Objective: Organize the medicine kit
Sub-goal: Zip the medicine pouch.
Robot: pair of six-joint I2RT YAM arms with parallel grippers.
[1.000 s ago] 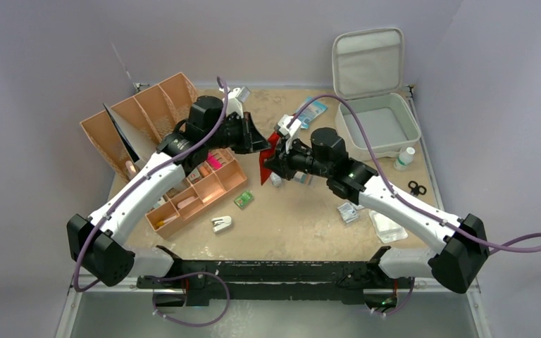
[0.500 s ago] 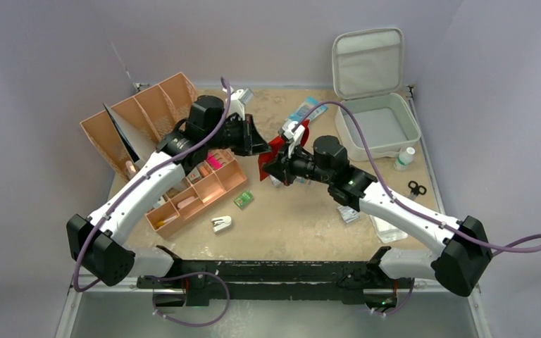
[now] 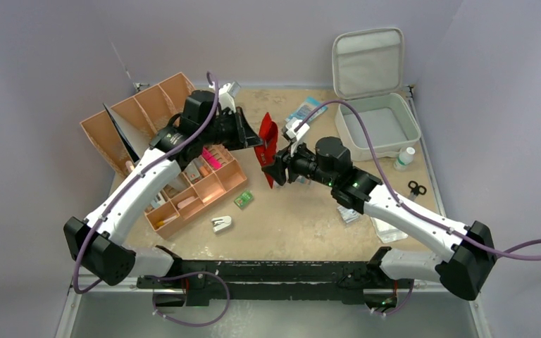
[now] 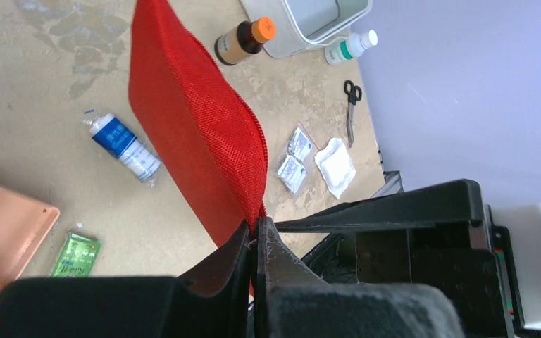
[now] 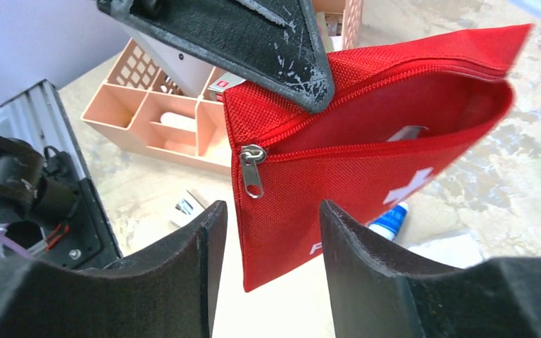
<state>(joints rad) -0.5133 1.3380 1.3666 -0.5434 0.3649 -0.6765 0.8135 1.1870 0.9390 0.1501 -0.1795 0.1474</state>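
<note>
**Red pouch [image 5: 394,120] pinched in left claw [image 4: 256,236]; medicine kit [image 3: 377,125] open at far right corner**

Writing: the pouch shows a white cross [image 5: 408,186]. White lettering starts below it, but the right claw [image 5: 271,211] cuts it off and I can't read it. The print on the small green packet [image 4: 76,253] is too small to read.

Left arm: it runs from the near left corner of the bench [image 3: 303,218] diagonally over the orange divided tray [image 3: 197,190] to the middle. The claw is fully closed on the pouch's seam edge. The pouch hangs from it clear of the bench with the zip gaping. The zip pull [image 5: 252,169] sits at the end nearest that claw.

Right arm: it comes in diagonally from the near right corner, wrist pointing left at the pouch. The fingers stand apart, and the pouch's lower corner shows in the gap between them. I see no grip.

Kit: it sits at the far right corner with the lid up against the back wall, well apart from the pouch. A white bottle [image 3: 406,156] is just beside its near right side. A brown bottle [image 4: 243,44] with an orange cap is just beside its near left corner.

Since a second ago: the pouch has turned more edge-on to the overhead camera. The left wrist has moved slightly toward the far left. The right elbow has swung toward the right edge. The kit hasn't moved.
</note>
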